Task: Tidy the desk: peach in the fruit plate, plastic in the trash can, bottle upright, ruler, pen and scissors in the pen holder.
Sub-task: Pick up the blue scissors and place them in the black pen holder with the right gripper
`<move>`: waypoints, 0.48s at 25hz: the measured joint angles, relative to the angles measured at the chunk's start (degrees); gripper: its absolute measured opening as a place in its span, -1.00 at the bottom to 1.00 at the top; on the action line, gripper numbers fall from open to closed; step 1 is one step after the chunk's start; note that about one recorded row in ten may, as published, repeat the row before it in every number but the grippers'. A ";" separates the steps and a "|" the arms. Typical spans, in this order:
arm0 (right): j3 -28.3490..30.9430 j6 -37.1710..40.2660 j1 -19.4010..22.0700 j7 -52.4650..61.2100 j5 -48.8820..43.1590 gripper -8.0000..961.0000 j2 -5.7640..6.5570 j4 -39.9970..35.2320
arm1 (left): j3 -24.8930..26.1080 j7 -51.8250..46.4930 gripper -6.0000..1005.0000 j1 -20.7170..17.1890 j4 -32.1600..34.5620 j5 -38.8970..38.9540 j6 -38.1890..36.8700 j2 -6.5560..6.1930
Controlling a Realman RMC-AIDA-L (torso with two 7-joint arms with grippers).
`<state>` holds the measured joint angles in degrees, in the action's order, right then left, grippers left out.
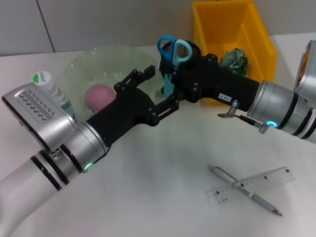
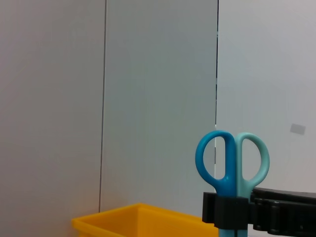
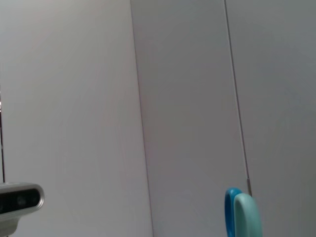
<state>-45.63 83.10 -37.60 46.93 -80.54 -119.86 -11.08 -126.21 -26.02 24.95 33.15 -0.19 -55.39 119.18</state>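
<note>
My right gripper [image 1: 171,75] is shut on the blue scissors [image 1: 170,52], held upright with handles up; the scissors [image 2: 232,163] and the black clamp show in the left wrist view, a handle [image 3: 241,215] in the right wrist view. Just behind them stands the black mesh pen holder [image 1: 194,48]. My left gripper [image 1: 163,89] is open, its fingers either side of the scissors' lower blade. The pink peach [image 1: 98,96] lies in the clear fruit plate [image 1: 89,61]. The bottle [image 1: 48,88] stands upright. Green plastic [image 1: 234,60] lies in the yellow trash can [image 1: 256,34]. Pen [image 1: 247,191] and ruler [image 1: 269,177] lie crossed.
Both arms crowd the middle of the white table, the left forearm [image 1: 44,143] low at the left and the right forearm [image 1: 281,111] at the right. The pen and ruler rest near the front right.
</note>
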 joint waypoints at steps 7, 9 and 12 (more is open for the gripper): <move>0.12 0.63 0.89 0.72 2.54 -0.80 0.45 -0.79 | 0.28 -2.04 0.60 -1.86 0.56 -0.54 -2.14 -0.47; 0.20 0.79 1.47 1.30 3.56 -0.80 0.55 -2.31 | 0.29 -2.58 0.60 -2.15 0.54 -0.62 -2.98 -0.60; 0.81 0.43 2.16 2.22 4.49 -0.80 0.59 -4.90 | 0.39 -4.18 0.60 -3.48 -0.19 -1.62 -5.95 -1.03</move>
<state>-44.82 83.53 -35.44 49.15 -76.05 -119.27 -15.98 -125.82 -30.21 21.46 32.96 -1.81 -61.34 118.15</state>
